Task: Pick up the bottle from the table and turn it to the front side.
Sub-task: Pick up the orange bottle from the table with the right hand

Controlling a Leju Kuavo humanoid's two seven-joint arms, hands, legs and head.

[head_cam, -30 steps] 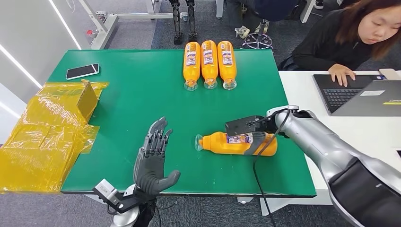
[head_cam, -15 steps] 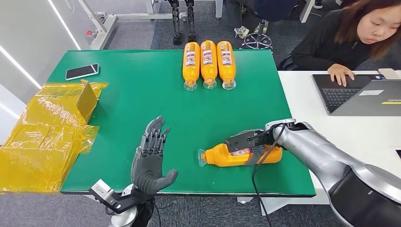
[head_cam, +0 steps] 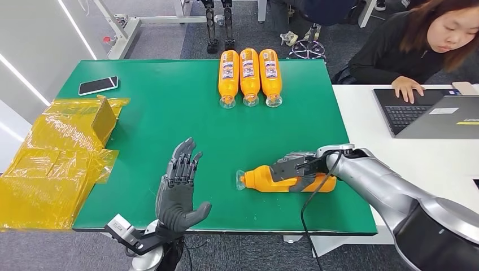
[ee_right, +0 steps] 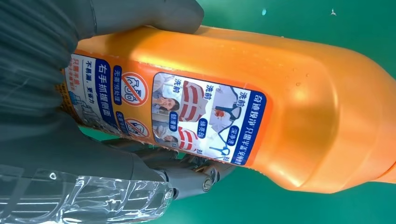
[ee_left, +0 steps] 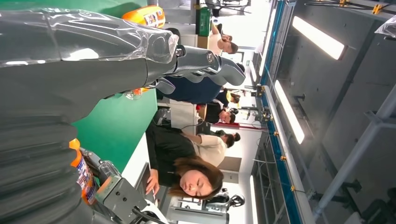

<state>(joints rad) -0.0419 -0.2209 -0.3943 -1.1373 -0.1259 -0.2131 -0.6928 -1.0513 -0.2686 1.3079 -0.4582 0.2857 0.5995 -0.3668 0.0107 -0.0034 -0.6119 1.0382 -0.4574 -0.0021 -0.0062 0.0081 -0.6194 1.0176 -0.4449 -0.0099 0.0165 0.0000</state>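
Observation:
An orange bottle (head_cam: 265, 179) with a clear cap lies on its side near the front of the green table (head_cam: 169, 113), cap pointing left. My right hand (head_cam: 294, 167) grips it around the middle, thumb and fingers wrapped over it. In the right wrist view the bottle (ee_right: 299, 107) shows a blue and white label with pictures, and the thumb (ee_right: 140, 16) presses its edge. My left hand (head_cam: 181, 186) is raised over the table's front edge, fingers spread and holding nothing. The left wrist view shows that hand (ee_left: 196, 60) with fingers apart.
Three more orange bottles (head_cam: 249, 73) lie side by side at the table's far edge. A phone (head_cam: 98, 85) sits at the far left, above crumpled yellow plastic wrap (head_cam: 56, 158). A person (head_cam: 418, 45) works at a laptop (head_cam: 429, 113) on the white table to the right.
My right hand has come down and closed on the bottle, so the label is now hidden from the head view. The left hand has barely moved.

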